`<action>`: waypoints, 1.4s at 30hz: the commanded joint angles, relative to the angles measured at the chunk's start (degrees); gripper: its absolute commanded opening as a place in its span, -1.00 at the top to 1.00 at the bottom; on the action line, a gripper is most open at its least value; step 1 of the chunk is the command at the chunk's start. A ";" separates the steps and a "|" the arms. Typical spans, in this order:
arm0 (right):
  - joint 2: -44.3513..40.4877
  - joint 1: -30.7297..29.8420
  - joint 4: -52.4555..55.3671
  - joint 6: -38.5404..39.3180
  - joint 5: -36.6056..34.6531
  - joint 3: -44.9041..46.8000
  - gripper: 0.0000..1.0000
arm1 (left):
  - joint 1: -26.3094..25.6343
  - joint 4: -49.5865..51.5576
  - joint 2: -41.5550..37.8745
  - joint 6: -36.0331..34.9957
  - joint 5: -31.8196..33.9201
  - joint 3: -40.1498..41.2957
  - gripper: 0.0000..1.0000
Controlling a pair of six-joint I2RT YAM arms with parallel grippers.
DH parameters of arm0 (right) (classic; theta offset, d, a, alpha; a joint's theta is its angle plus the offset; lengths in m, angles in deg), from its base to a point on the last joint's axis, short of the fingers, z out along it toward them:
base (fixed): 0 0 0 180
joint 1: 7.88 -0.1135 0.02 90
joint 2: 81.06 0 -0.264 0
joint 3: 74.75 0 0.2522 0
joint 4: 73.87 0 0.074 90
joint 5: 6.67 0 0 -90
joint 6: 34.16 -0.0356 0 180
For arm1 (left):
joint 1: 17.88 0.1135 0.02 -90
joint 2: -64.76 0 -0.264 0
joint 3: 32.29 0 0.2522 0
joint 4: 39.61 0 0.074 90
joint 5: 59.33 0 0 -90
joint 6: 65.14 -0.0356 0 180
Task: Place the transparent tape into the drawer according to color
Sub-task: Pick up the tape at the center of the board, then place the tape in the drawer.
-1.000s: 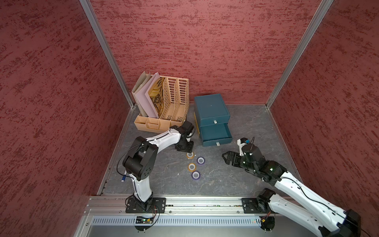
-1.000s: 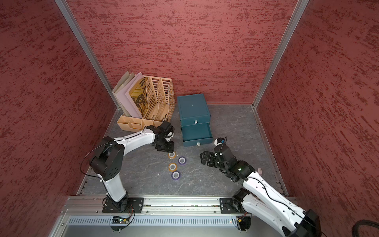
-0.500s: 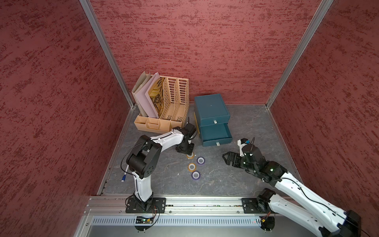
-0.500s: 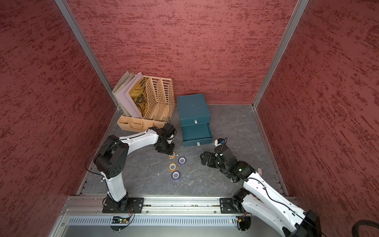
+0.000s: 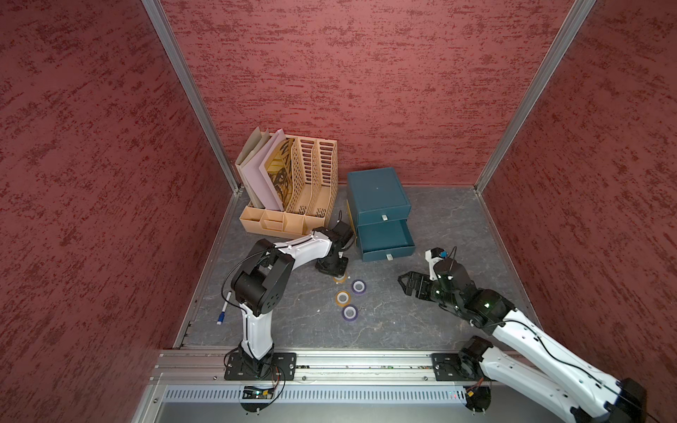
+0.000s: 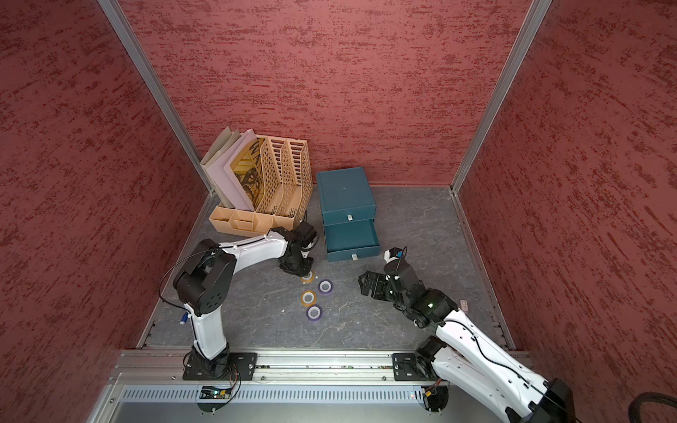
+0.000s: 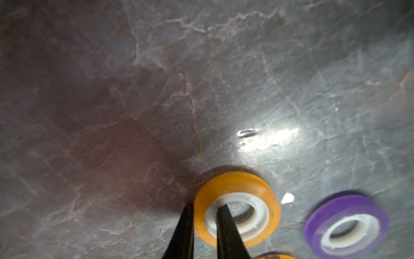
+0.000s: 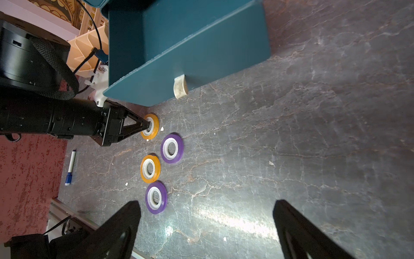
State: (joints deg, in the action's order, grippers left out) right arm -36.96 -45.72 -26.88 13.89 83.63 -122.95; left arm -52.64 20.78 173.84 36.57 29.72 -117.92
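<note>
In both top views several tape rolls lie flat on the grey table in front of the dark teal drawer chest (image 5: 377,196) (image 6: 346,199), which has one lower drawer (image 5: 384,236) pulled out. My left gripper (image 7: 205,205) points down and is shut on the wall of the orange roll (image 7: 237,186) (image 5: 340,279) nearest the chest, one finger inside its white core and one outside. Beside that roll lie a purple roll (image 5: 359,286) (image 8: 179,145), a second orange roll (image 5: 342,298) and a second purple roll (image 5: 350,313). My right gripper (image 8: 206,201) (image 5: 408,284) hovers open to their right, holding nothing.
A tan slotted file organizer (image 5: 307,183) with folders stands left of the chest at the back wall. A blue-capped pen (image 5: 222,313) lies near the table's left edge. Red walls enclose three sides, and a metal rail (image 5: 329,360) runs along the front.
My left gripper has closed onto the orange roll's wall after shifting slightly over it. The right arm and the other rolls have not moved.
</note>
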 commanded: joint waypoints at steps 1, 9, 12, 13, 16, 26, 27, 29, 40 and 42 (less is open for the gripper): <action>-0.75 -0.69 1.02 0.03 -1.21 0.80 -0.97 | -0.56 0.03 1.41 0.42 0.27 -0.15 0.95; -1.13 -0.71 1.12 0.03 -1.43 0.95 -0.97 | -0.59 1.21 -0.87 0.82 0.27 -0.72 1.00; -1.47 -0.74 1.48 0.03 -1.77 0.95 -0.97 | -0.50 2.00 -3.56 1.19 0.89 -0.85 1.00; -1.77 -0.74 1.64 -0.01 -1.84 0.95 -0.97 | -0.48 2.24 -4.74 1.43 0.95 -0.97 1.00; -2.31 -0.69 1.92 -0.19 -2.22 1.12 -0.97 | -0.57 2.97 -8.45 1.91 1.01 -1.67 1.00; -3.13 -0.73 2.25 -0.43 -2.91 1.29 -0.97 | -2.46 4.88 -19.91 2.27 2.03 -7.48 1.00; -3.21 -0.73 2.27 -0.46 -3.01 1.26 -0.97 | -2.85 4.79 -20.81 2.27 1.95 -8.38 1.00; -3.48 -0.74 2.36 -0.52 -3.18 1.33 -0.97 | -3.74 4.51 -21.77 2.18 1.65 -10.44 1.00; -6.67 -0.73 4.11 -1.37 -5.21 1.48 -0.97 | -9.42 -3.03 -17.09 0.52 1.24 -18.94 1.00; -7.16 -0.65 4.38 -1.53 -5.39 1.48 -0.97 | -9.95 -4.69 -15.17 0.04 2.14 -19.33 1.00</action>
State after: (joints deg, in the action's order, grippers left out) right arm -43.12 -45.72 -23.66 12.93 80.35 -121.81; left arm -62.02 19.62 155.70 37.88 30.81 -136.26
